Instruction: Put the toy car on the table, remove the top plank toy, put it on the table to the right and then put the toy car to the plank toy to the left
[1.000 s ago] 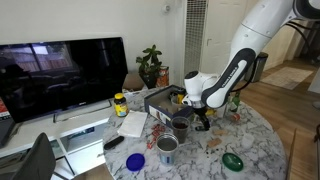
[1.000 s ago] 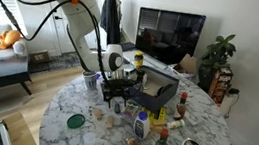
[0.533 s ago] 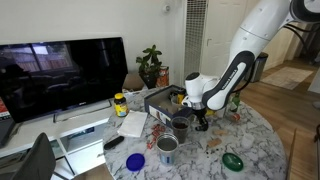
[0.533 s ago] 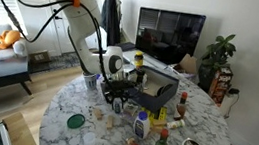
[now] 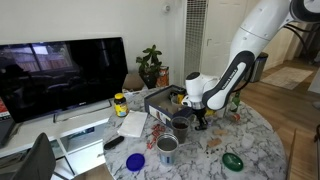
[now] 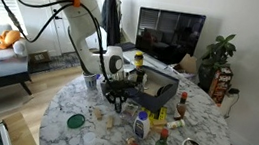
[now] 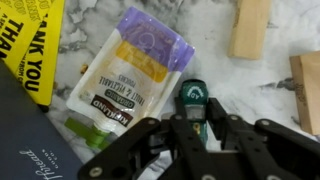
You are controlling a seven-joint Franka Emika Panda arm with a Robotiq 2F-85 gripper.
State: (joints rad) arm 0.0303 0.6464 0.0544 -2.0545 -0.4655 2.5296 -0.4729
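Observation:
In the wrist view a small green toy car sits between my fingers, over the white marble table. My gripper is shut on the car, one finger pressed on each of its sides. A pale wooden plank toy lies on the marble ahead of the gripper, and another plank shows at the right edge. In both exterior views the gripper hangs low over the cluttered table, where the car is too small to make out.
A purple and white snack bag, a yellow sheet and a dark open box lie left of the car. Cups, a tin can, a blue lid, a green lid and bottles crowd the table.
The jaws have come together on the toy car. The arm has hardly moved.

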